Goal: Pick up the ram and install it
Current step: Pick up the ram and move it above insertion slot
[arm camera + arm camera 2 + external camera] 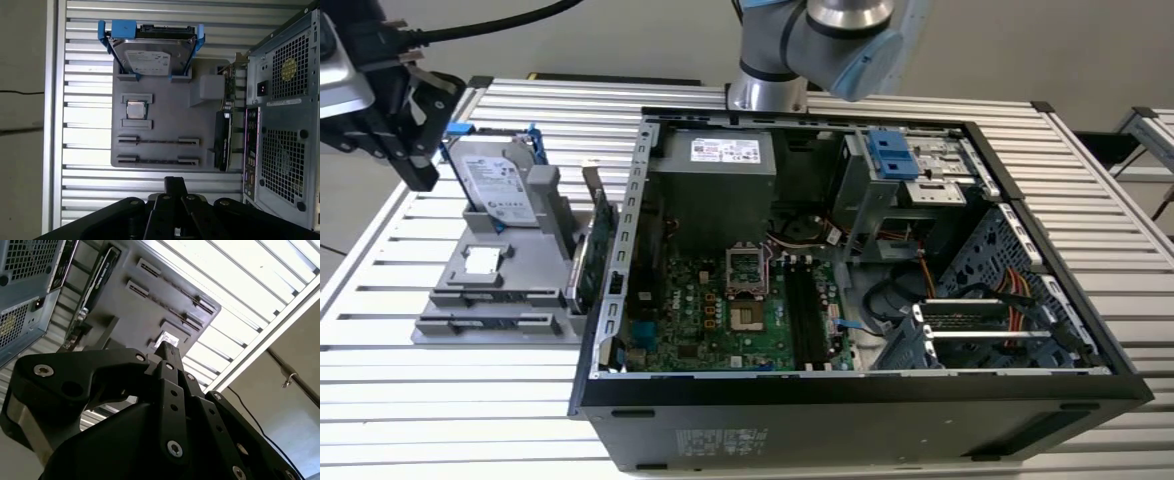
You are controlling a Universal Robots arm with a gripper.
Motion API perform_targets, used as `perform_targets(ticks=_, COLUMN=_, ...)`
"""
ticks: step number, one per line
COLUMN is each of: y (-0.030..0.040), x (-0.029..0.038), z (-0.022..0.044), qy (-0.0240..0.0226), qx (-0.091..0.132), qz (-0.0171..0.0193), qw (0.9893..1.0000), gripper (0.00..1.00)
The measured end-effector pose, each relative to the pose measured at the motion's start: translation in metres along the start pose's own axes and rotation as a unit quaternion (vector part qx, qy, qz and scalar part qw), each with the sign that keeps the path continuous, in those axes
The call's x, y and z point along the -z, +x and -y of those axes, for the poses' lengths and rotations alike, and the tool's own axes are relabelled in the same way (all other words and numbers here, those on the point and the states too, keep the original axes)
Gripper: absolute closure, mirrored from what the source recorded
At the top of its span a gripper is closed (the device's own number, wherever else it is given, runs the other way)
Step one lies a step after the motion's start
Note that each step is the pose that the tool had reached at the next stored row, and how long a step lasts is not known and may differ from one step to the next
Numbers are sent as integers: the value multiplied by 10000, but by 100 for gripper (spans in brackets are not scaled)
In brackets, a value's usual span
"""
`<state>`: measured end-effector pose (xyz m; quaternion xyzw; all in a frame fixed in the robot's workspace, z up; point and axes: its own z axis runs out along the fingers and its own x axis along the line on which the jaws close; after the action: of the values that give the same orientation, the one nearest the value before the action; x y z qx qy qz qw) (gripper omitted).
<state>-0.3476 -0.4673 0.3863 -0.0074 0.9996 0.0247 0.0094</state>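
Observation:
My gripper (pixel 419 178) hangs at the exterior view's far left, above the table beside the grey parts holder (pixel 460 275). Its black fingertips (pixel 175 184) press together with nothing between them, which also shows in the second wrist view at the fingertips (pixel 168 348). The holder's two long narrow slots (pixel 157 141) each hold a thin ram stick. Nothing stands in the memory slots beside the processor socket of the motherboard (pixel 720 320).
The open computer case (pixel 854 400) lies on the slatted table (pixel 1067 200). In the holder stand a hard drive in a blue frame (pixel 150 52), a small square chip (pixel 134 109) and an expansion card (pixel 222 140). The arm's base (pixel 767 90) stands behind the case.

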Motion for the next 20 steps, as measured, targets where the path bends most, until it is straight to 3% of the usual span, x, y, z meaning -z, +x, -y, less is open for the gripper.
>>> perform_targets(ticks=20, y=15, x=-1, z=7, qy=-1, qx=72, qz=-10, qw=10000, gripper=100)
